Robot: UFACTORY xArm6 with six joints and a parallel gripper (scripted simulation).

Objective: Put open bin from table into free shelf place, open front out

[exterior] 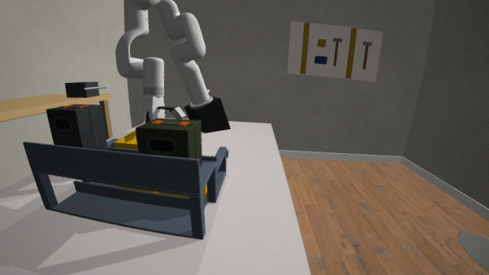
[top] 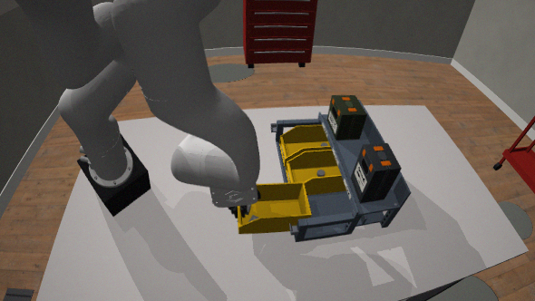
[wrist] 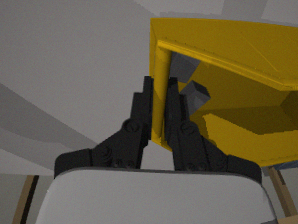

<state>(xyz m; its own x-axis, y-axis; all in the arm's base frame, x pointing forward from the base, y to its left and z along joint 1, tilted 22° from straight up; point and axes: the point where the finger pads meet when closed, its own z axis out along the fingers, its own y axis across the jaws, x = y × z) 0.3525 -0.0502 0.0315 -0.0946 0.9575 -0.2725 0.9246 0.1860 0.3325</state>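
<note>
Pinching the bin's (top: 272, 209) (wrist: 225, 47) front wall in your gripper (top: 242, 212) (wrist: 159, 90), parts inside; bin at the shelf's (top: 324, 228) (exterior: 112, 166) front, outside its free place; insertion, levelling, release left

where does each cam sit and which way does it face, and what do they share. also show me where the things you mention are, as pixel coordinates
Top: high over the table (top: 458, 150), facing down and across; most of the arm (top: 181, 77) and the gripper (top: 242, 210), partly hidden, show.
Exterior: beyond the shelf's (exterior: 112, 163) rear, facing across it to the arm (exterior: 192, 39) and a wall; boxes hide the fingers.
Wrist: on the arm's end, facing along the gripper (wrist: 159, 90), shut on the bin's (wrist: 225, 47) rim; fingers and pale housing show.
Top and wrist share the held bin (top: 277, 208); top and exterior share the shelf (top: 324, 222).
</note>
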